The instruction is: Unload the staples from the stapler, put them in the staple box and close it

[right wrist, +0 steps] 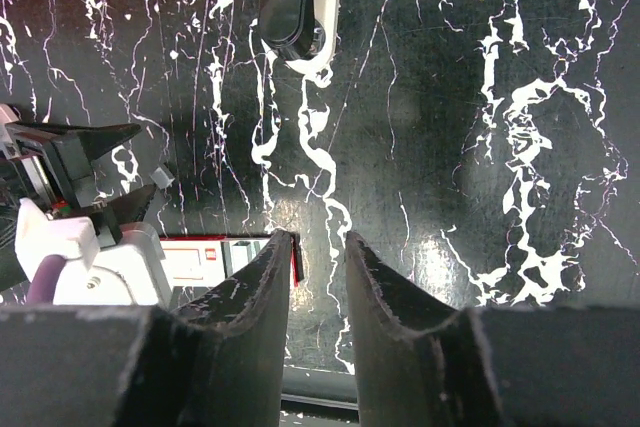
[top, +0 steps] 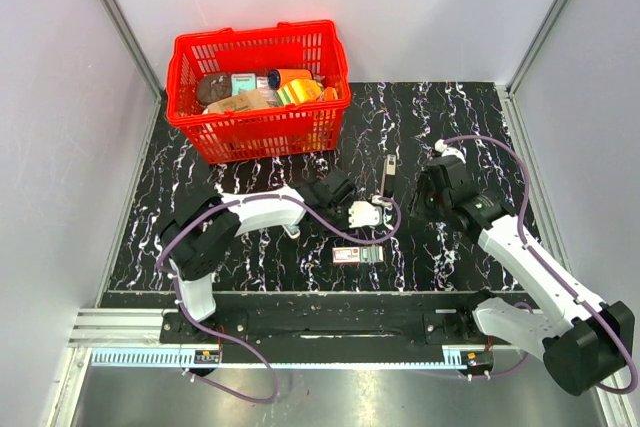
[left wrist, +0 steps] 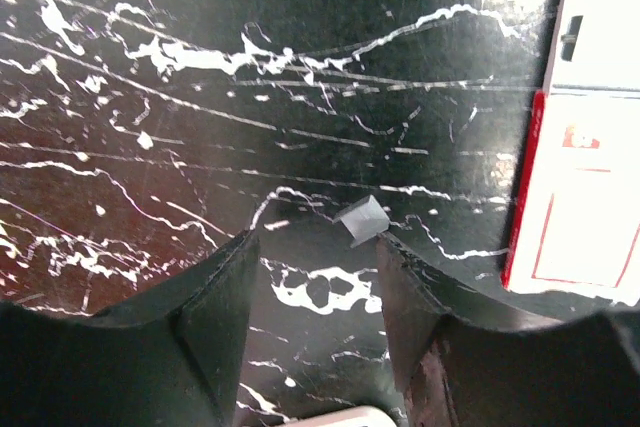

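Table (top: 470,127) has a black surface with white marble-like veining, closed in by pale grey walls (top: 420,7) at the back and both sides. Arm bases sit on the near edge. Open table remains at the right rear and along the left side.

Red basket (top: 262,87) stands at the left rear of the table, filled with mixed packaged goods and well apart from the work area.

Both arms reach toward the table centre. The left tool (left wrist: 318,242) is released, its dark fingers spread wide just above the table and grasping nothing. The right tool (right wrist: 316,239) has its fingers parted by a narrow gap, also empty.

Stapler (top: 388,177) lies flat near the table centre, beyond the left tool and just left of the right tool, touched by neither. It is a slim bar with its long axis running front to back. The right wrist view shows a rounded black end beside a pale strip along one side.

Small red-and-white box (top: 360,255) lies flat on the near side of the left tool, apart from the stapler.

Small grey piece (left wrist: 362,220) lies on the table just beside one fingertip of the left tool; whether they touch cannot be told.
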You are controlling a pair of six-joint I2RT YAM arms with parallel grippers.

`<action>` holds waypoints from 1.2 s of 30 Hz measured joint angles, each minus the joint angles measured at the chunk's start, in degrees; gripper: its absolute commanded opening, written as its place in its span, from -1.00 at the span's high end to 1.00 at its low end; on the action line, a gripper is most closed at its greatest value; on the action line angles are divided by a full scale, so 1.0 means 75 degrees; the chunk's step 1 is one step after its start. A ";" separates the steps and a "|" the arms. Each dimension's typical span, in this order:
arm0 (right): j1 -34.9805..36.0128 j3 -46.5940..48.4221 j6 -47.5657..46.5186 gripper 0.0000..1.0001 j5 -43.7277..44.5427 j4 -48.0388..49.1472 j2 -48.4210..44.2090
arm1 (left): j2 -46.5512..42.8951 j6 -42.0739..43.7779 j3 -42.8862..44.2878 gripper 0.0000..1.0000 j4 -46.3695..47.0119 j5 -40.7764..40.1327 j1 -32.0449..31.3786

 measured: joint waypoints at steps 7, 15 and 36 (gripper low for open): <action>-0.0146 0.0000 -0.0079 0.31 -0.0134 0.0003 -0.0041 | 0.0012 0.0093 -0.0055 -0.10 0.0315 -0.0195 -0.0096; -0.0166 0.0000 -0.0134 0.29 -0.0256 0.0006 -0.0044 | 0.0070 -0.0099 0.0012 -0.12 0.0379 -0.0219 -0.0128; -0.0221 -0.0003 -0.0259 0.28 -0.0335 0.0006 -0.0044 | 0.0248 -0.1268 0.0976 -0.15 -0.0376 0.0379 0.0478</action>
